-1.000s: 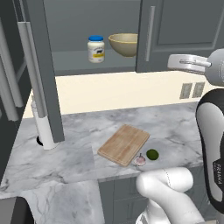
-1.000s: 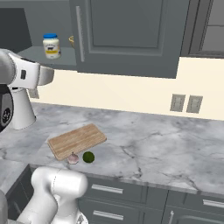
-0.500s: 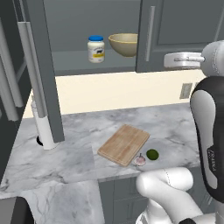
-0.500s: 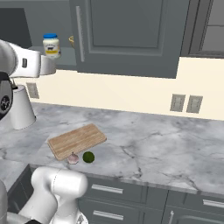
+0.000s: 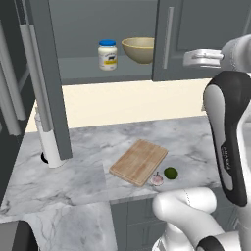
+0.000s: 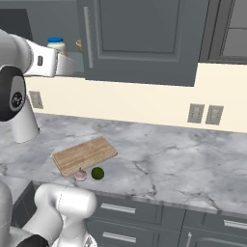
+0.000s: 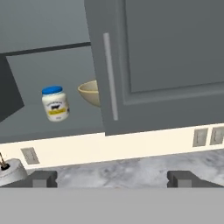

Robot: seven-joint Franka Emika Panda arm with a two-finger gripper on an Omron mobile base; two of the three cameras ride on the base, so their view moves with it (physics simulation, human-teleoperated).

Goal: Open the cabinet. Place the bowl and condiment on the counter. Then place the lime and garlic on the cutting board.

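Note:
The cabinet (image 5: 196, 29) has its left door swung out and its right door (image 7: 166, 65) shut. On its shelf stand the condiment jar (image 5: 108, 55) (image 7: 55, 103) and the bowl (image 5: 138, 49) (image 7: 89, 94), the bowl partly behind the shut door's edge. My gripper (image 5: 188, 59) (image 7: 112, 179) hangs open and empty in front of the shut door, level with the shelf and well short of both. On the counter (image 5: 88, 147) lies the cutting board (image 5: 138, 163) (image 6: 84, 154). The garlic (image 5: 157, 180) and the lime (image 5: 170, 172) rest on the marble just off its near corner.
The open left door (image 5: 46, 73) sticks out over the counter's left part, with a paper towel roll (image 5: 49, 142) beside its lower end. A tall dark unit (image 5: 10, 73) stands at far left. Wall sockets (image 6: 195, 113) sit to the right, above bare marble.
The hand has risen a little and moved closer to the cabinet front. Its jaws stay open; jar, bowl, lime and garlic have not moved.

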